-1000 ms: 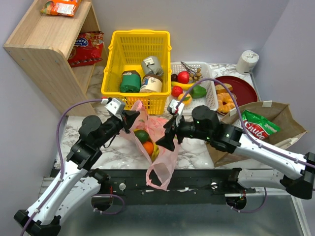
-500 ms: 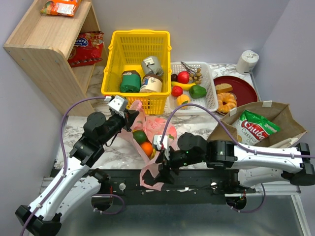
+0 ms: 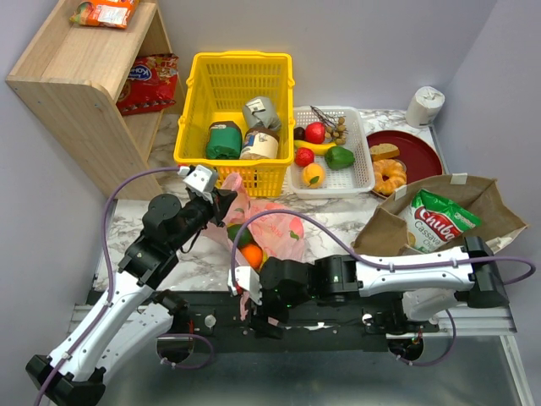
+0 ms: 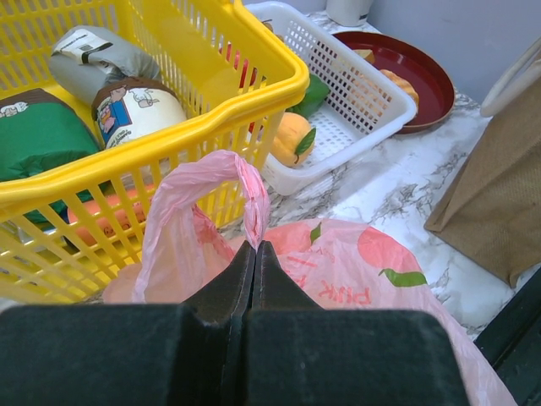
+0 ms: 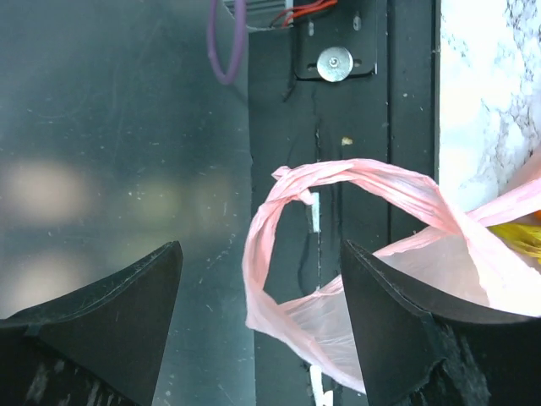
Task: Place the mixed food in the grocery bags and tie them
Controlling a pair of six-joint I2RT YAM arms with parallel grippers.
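Well, the big brown paper bag [image 3: 473, 211] stands at the right with the green crisp packet [image 3: 435, 222] already in it, so the work is on the pink plastic bag [image 3: 279, 235] lying mid-table, a small orange fruit [image 3: 253, 254] inside. The left gripper [image 4: 254, 254] is clamped tight on the far handle [image 4: 203, 178]. The right gripper [image 5: 260, 254] gapes wide, holding nothing, with the near handle [image 5: 355, 173] hanging over the table's front edge, partly between its fingers. To tie well it should, I'd say, pinch that loop high and square, not the bag's thin wall. A second ago the right arm was up beside the bag's mouth; now it is down at the near edge, jaws a touch narrower — the left has not budged.
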